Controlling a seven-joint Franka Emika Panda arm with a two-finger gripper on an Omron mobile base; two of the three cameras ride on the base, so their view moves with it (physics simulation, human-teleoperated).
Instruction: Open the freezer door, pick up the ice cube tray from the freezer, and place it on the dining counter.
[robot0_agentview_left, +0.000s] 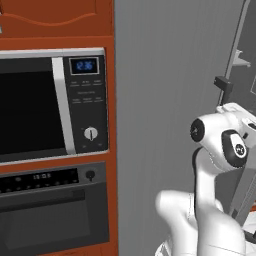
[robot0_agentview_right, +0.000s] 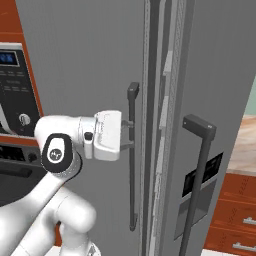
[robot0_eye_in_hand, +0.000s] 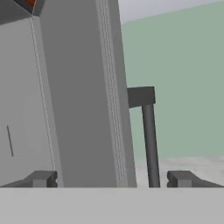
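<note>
While the two-finger gripper (robot0_eye_in_hand: 111, 178) stands wide open, holding nothing, its dark tips flank the long thin dark bar handle (robot0_eye_in_hand: 150, 144) and edge of the tall matte grey freezer door (robot0_agentview_right: 80, 75), the handle rising toward twelve o'clock in the hand view.

I'm working in a home kitchen: a microwave (robot0_agentview_left: 52, 102) set in an orange-red cabinet (robot0_agentview_left: 113, 125) above a black oven (robot0_agentview_left: 52, 210) on the left, the tall grey freezer (robot0_agentview_right: 90, 65) right beside it.
</note>
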